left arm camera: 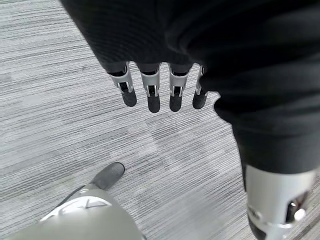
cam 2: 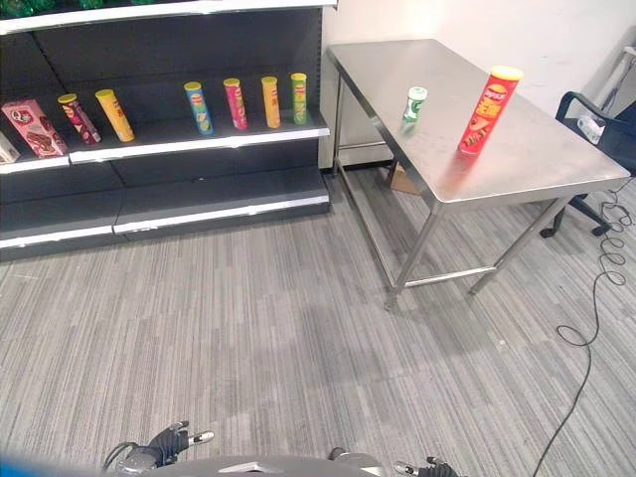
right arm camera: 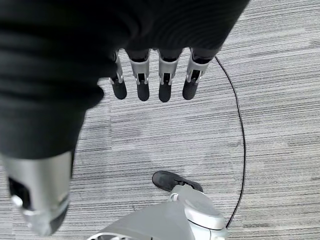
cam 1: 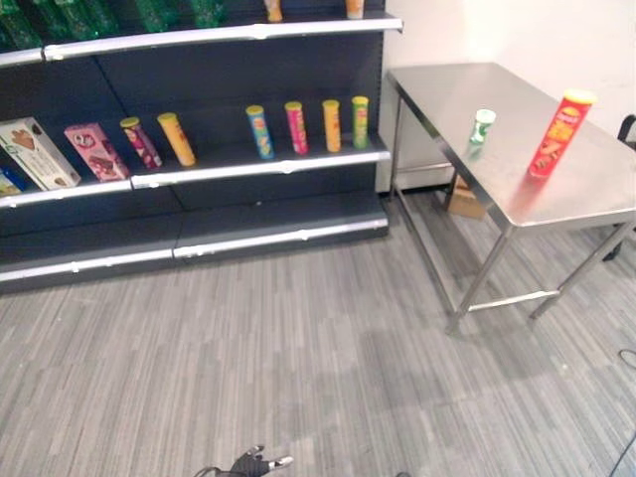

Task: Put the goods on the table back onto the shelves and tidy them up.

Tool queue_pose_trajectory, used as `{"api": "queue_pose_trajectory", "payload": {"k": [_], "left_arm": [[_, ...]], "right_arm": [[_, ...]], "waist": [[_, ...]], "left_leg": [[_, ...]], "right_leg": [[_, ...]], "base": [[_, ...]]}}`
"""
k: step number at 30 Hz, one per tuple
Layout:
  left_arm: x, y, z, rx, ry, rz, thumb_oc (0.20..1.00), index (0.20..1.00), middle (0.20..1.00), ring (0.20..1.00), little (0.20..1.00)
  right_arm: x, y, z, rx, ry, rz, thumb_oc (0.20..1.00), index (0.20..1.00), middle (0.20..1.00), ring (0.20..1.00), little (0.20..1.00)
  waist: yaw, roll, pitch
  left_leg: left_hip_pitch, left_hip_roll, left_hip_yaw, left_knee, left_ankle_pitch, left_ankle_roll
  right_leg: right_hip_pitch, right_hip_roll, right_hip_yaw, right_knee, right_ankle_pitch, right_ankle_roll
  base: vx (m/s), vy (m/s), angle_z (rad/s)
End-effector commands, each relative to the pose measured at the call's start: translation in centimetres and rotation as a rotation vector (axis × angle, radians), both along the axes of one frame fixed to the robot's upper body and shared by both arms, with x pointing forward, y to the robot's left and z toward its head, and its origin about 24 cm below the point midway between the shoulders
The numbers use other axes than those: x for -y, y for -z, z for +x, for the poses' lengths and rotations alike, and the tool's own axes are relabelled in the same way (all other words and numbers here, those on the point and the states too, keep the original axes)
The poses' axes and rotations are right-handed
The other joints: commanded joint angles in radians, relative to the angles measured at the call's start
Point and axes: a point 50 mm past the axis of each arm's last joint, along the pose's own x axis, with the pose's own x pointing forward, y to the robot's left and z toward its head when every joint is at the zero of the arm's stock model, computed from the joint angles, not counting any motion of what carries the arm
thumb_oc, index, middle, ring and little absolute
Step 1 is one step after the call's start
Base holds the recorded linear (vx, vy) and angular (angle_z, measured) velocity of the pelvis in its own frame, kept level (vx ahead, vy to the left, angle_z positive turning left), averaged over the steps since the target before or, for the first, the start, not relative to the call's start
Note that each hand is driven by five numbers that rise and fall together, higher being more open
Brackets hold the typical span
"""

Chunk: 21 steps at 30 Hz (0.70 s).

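A tall red crisp can (cam 1: 559, 133) with a yellow lid stands upright on the steel table (cam 1: 596, 189) at the right. A small green-and-white can (cam 1: 482, 126) stands further back on the same table. The dark shelf unit (cam 1: 258, 159) at the left holds several upright crisp cans on its middle board. My left hand (left arm camera: 150, 85) hangs low over the carpet, fingers straight, holding nothing. My right hand (right arm camera: 155, 77) hangs the same way, open and empty. Both hands are far from the table and the shelves.
Two snack boxes (cam 1: 70, 149) lean at the shelf's left end. Green bottles (cam 1: 60, 20) line the top board. A brown box (cam 1: 462, 197) sits on the floor under the table. A dark chair (cam 2: 596, 134) stands past the table's right end. Grey carpet (cam 1: 298, 338) lies between me and both.
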Motion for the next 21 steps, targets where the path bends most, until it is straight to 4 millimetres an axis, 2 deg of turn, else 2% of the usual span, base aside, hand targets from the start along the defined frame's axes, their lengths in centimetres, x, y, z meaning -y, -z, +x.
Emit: {"api": "queue_pose_trajectory", "payload": {"k": [1, 6, 10, 11, 12, 14, 15, 16, 17, 19, 20, 21], "left_arm": [[-0.5, -0.5, 2.1, 0.026, 0.047, 0.040, 1.000, 1.000, 1.000, 1.000, 1.000], [-0.6, -0.6, 2.3, 0.037, 0.038, 0.040, 1.000, 1.000, 1.000, 1.000, 1.000], [-0.8, -0.8, 2.5, 0.049, 0.026, 0.037, 1.000, 1.000, 1.000, 1.000, 1.000], [-0.8, -0.8, 2.7, 0.055, 0.019, 0.033, 1.000, 1.000, 1.000, 1.000, 1.000], [-0.8, -0.8, 2.7, 0.059, 0.010, 0.033, 1.000, 1.000, 1.000, 1.000, 1.000], [-0.7, -0.9, 3.0, 0.074, -0.007, 0.029, 1.000, 1.000, 1.000, 1.000, 1.000], [-0.5, -0.9, 3.3, 0.085, -0.014, 0.025, 1.000, 1.000, 1.000, 1.000, 1.000], [-0.4, -0.9, 3.3, 0.088, -0.021, 0.020, 1.000, 1.000, 1.000, 1.000, 1.000], [-0.2, -0.9, 3.4, 0.093, -0.038, 0.012, 1.000, 1.000, 1.000, 1.000, 1.000], [-0.1, -0.8, 3.2, 0.092, -0.050, 0.006, 1.000, 1.000, 1.000, 1.000, 1.000], [0.0, -0.7, 3.1, 0.089, -0.059, 0.003, 1.000, 1.000, 1.000, 1.000, 1.000], [0.0, -0.7, 2.9, 0.083, -0.065, 0.004, 1.000, 1.000, 1.000, 1.000, 1.000]], "right_arm": [[1.0, -0.6, 2.1, 0.030, -0.068, -0.045, 1.000, 1.000, 1.000, 1.000, 1.000], [1.0, -0.7, 2.6, 0.046, -0.072, -0.045, 1.000, 1.000, 1.000, 1.000, 1.000], [0.8, -0.7, 3.0, 0.057, -0.087, -0.038, 1.000, 1.000, 1.000, 1.000, 1.000], [0.7, -0.8, 3.3, 0.067, -0.093, -0.035, 1.000, 1.000, 1.000, 1.000, 1.000], [0.6, -0.9, 3.6, 0.079, -0.095, -0.033, 1.000, 1.000, 1.000, 1.000, 1.000], [0.8, -1.0, 3.9, 0.090, -0.094, -0.041, 1.000, 1.000, 1.000, 1.000, 1.000], [1.1, -1.2, 4.1, 0.095, -0.088, -0.048, 1.000, 1.000, 1.000, 1.000, 1.000], [1.2, -1.2, 4.1, 0.095, -0.086, -0.052, 1.000, 1.000, 1.000, 1.000, 1.000], [1.3, -1.2, 4.1, 0.096, -0.081, -0.057, 1.000, 1.000, 1.000, 1.000, 1.000], [1.4, -1.2, 4.1, 0.095, -0.077, -0.057, 1.000, 1.000, 1.000, 1.000, 1.000], [1.5, -1.3, 4.1, 0.096, -0.074, -0.059, 1.000, 1.000, 1.000, 1.000, 1.000], [1.7, -1.5, 4.7, 0.116, -0.074, -0.064, 1.000, 1.000, 1.000, 1.000, 1.000]], "waist": [[-0.015, -0.009, 0.003], [-0.012, -0.009, 0.007], [-0.009, -0.021, 0.016], [-0.007, -0.026, 0.033], [-0.001, -0.029, 0.045], [0.009, -0.033, 0.067], [0.015, -0.035, 0.079], [0.012, -0.037, 0.079], [0.015, -0.035, 0.085], [0.015, -0.034, 0.080], [0.016, -0.032, 0.079], [0.022, -0.016, 0.080]], "left_leg": [[-0.041, 0.087, 0.000, 0.027, 0.055, -0.112], [-0.047, 0.096, 0.010, 0.043, 0.054, -0.116], [-0.092, 0.123, 0.003, 0.158, 0.028, -0.131], [-0.139, 0.155, -0.011, 0.265, 0.020, -0.140], [-0.163, 0.165, -0.031, 0.328, 0.032, -0.143], [-0.227, 0.169, -0.103, 0.453, 0.070, -0.153], [-0.275, 0.154, -0.160, 0.509, 0.103, -0.161], [-0.313, 0.135, -0.196, 0.519, 0.110, -0.156], [-0.333, 0.126, -0.213, 0.500, 0.094, -0.145], [-0.335, 0.122, -0.217, 0.442, 0.085, -0.134], [-0.336, 0.134, -0.212, 0.386, 0.079, -0.127], [-0.354, 0.182, -0.197, 0.240, 0.141, -0.138]], "right_leg": [[-0.021, -0.045, -0.043, 0.013, -0.047, 0.078], [-0.027, -0.043, -0.039, 0.013, -0.046, 0.076], [-0.016, -0.035, -0.036, 0.013, -0.056, 0.061], [-0.010, -0.027, -0.030, 0.017, -0.069, 0.045], [-0.005, -0.022, -0.023, 0.018, -0.073, 0.034], [-0.002, -0.014, -0.016, 0.026, -0.078, 0.017], [-0.002, -0.013, -0.017, 0.030, -0.079, 0.010], [-0.007, -0.017, -0.020, 0.032, -0.082, 0.009], [-0.002, -0.019, -0.018, 0.030, -0.086, 0.013], [-0.003, -0.025, -0.016, 0.029, -0.091, 0.019], [-0.002, -0.029, -0.013, 0.030, -0.097, 0.025], [0.003, -0.032, -0.005, 0.030, -0.113, 0.037]], "base": [[-0.01, -0.039, 0.00], [0.00, -0.044, -0.01], [-0.01, -0.091, -0.03], [-0.02, -0.164, -0.01], [-0.02, -0.157, -0.01], [0.00, -0.094, -0.08], [0.03, -0.042, -0.15], [0.07, 0.004, -0.11], [0.13, 0.052, -0.04], [0.12, 0.061, 0.05], [0.23, 0.163, 0.11], [0.33, 0.219, 0.06]]}}
